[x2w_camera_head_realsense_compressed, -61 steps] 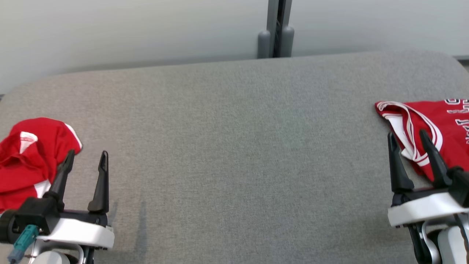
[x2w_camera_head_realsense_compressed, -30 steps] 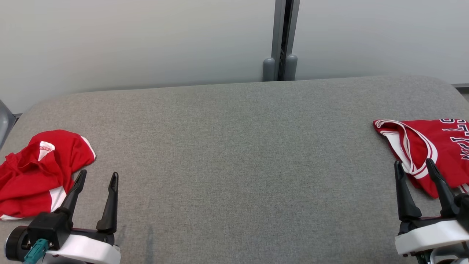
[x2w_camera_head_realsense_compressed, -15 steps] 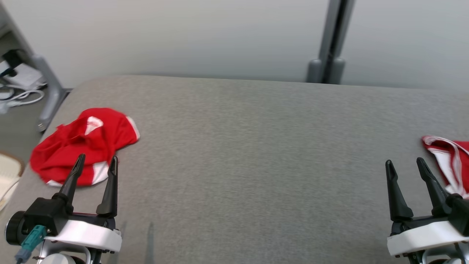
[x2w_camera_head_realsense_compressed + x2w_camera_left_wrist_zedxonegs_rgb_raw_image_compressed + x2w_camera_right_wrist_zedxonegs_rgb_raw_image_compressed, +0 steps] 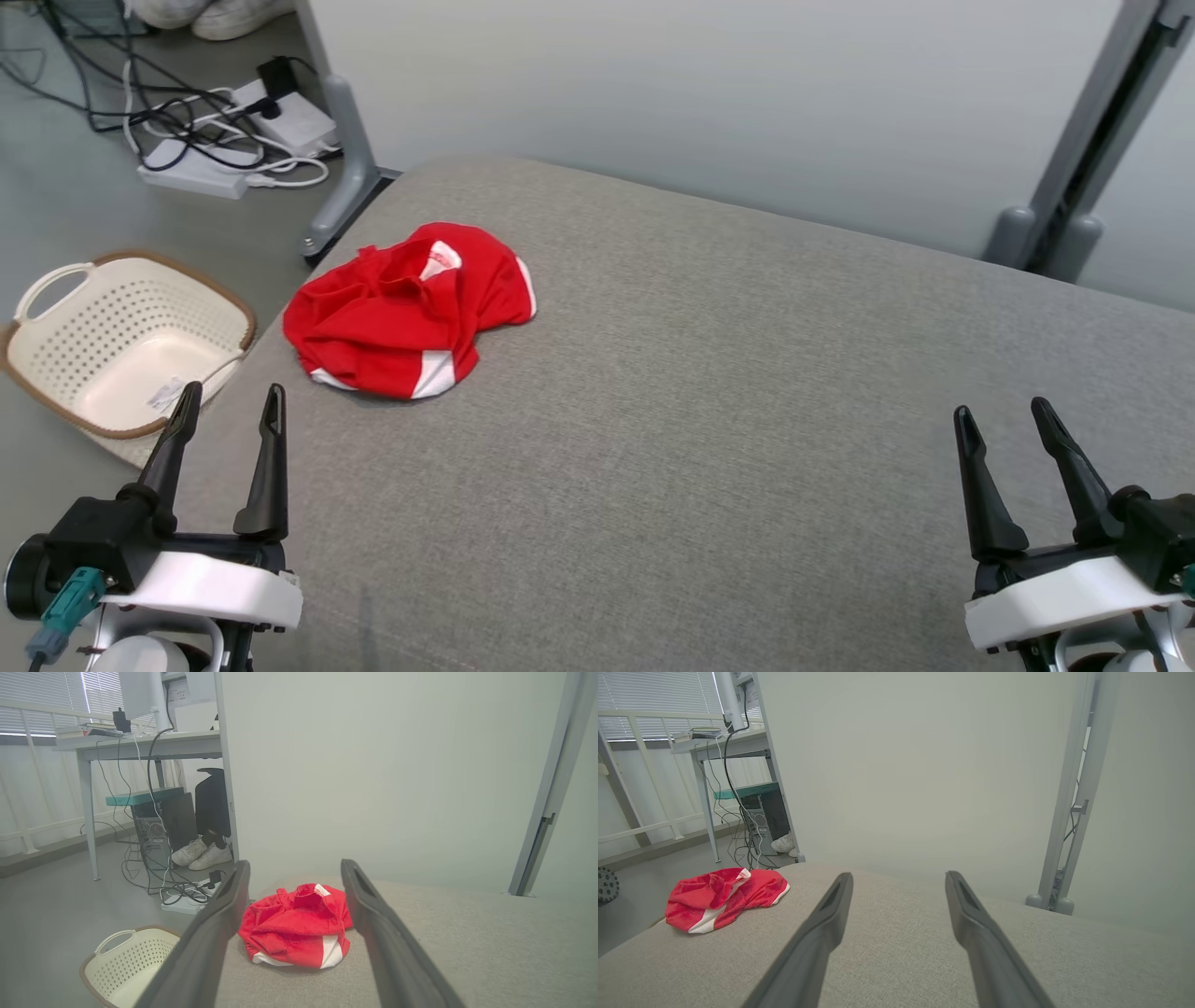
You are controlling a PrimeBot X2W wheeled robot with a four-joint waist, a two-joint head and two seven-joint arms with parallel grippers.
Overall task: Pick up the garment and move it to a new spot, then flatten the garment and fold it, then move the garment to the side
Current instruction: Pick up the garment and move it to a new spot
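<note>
the pickup step is only starting: the crumpled red garment (image 4: 411, 313) is lying near the table's (image 4: 709, 420) far left corner. the left gripper (image 4: 232, 389) and right gripper (image 4: 1000, 407) are hovering spread wide, empty. next, the left one is likely needing to reach forward and pinch the cloth.

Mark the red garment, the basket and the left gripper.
red garment (image 4: 401, 313), head view, middle of the crumpled heap.
basket (image 4: 140, 303), head view, perforated inner wall.
left gripper (image 4: 232, 392), head view, midway between its fingertips.

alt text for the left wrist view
A crumpled red and white garment lies on a grey padded table, framed by the open left gripper. A cream basket sits on the floor, lower left.
</note>
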